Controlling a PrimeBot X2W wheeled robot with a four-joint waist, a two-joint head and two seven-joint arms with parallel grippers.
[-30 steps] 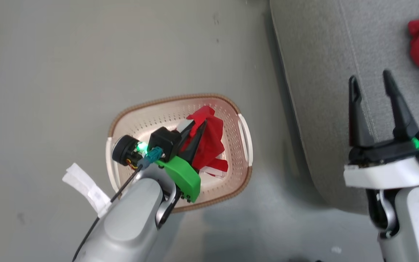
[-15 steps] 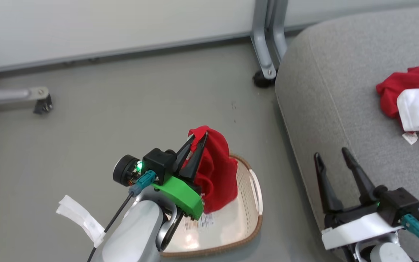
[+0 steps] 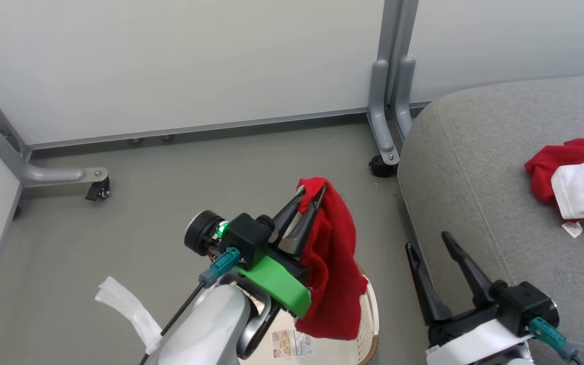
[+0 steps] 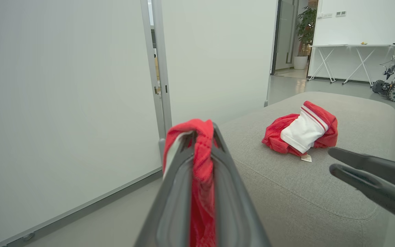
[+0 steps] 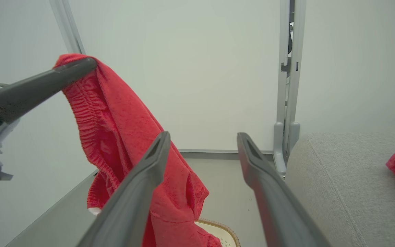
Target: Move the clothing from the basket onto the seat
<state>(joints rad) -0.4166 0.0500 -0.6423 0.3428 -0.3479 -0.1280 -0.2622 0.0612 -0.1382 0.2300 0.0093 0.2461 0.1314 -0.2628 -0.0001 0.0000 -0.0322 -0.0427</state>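
since the earlier frames the head view has tilted up toward the wall, and the left gripper [image 3: 311, 190] has carried the red garment [image 3: 335, 268] higher above the basket [image 3: 371, 324], whose rim now sits at the bottom edge. its fingers pinch the top fold and the cloth hangs just right of centre. the right gripper [image 3: 427, 241] stands at the lower right, fingers spread and empty, beside the edge of the seat [image 3: 474, 167]. a red and white garment [image 3: 573, 175] lies on the seat at the right edge
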